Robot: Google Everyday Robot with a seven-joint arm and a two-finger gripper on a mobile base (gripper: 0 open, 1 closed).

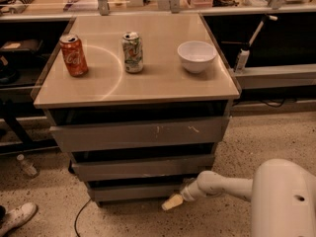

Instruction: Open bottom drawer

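Observation:
The bottom drawer is the narrowest grey front, lowest of three under the tan cabinet top, and looks closed or nearly so. My gripper is at the end of the white arm that reaches in from the lower right. Its pale tip sits just below the right part of the bottom drawer front, close to the floor. The mid-width drawer and the widest, scratched drawer are above it.
On the cabinet top stand a red can, a green-and-white can and a white bowl. A clear bottle, a white shoe and a cable lie on the speckled floor at left. Dark shelving flanks both sides.

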